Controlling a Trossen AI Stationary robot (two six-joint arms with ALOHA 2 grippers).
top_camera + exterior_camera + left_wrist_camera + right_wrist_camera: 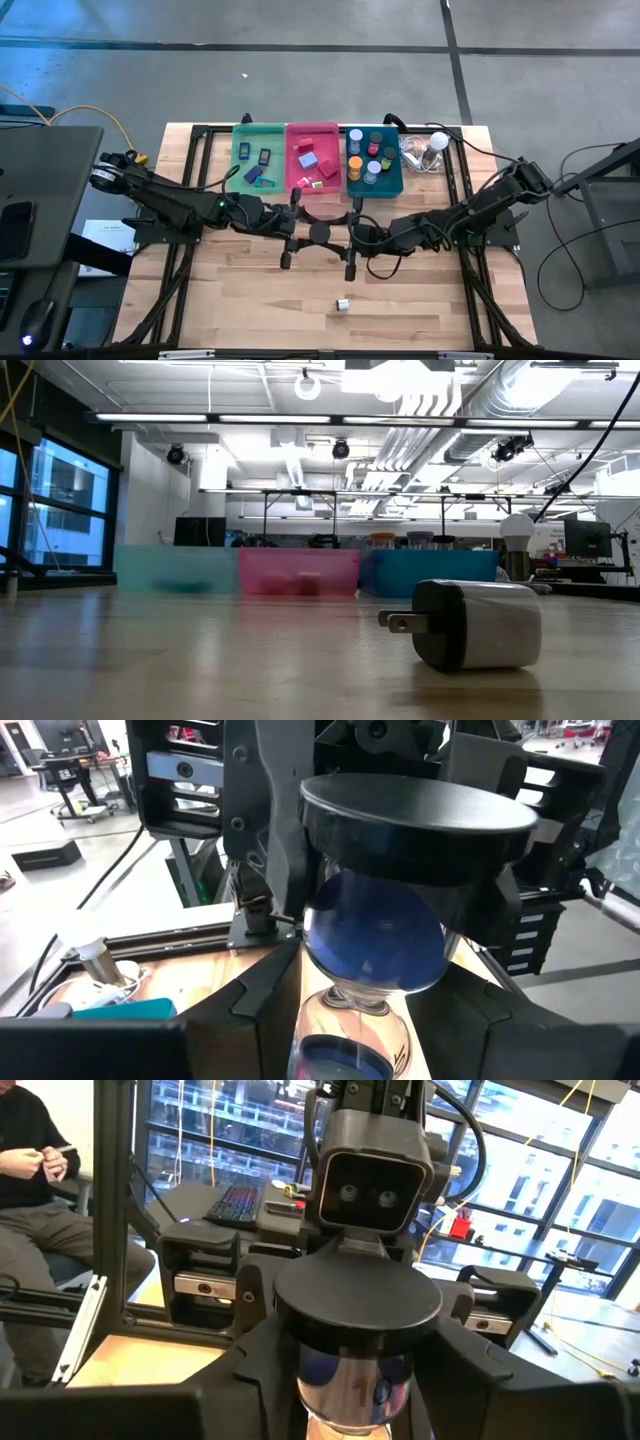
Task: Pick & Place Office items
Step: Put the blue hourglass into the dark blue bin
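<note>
Blue-sand hourglass (321, 234) mid-table between both arms; left fingers (250, 1005) and right fingers (255, 1360) each clasp it.

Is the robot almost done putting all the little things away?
Nearly. The green bin, pink bin and teal bin already hold many small items. Both the left gripper and right gripper meet at an hourglass with blue sand mid-table. A white plug adapter lies alone on the table, not yet picked up.
</note>
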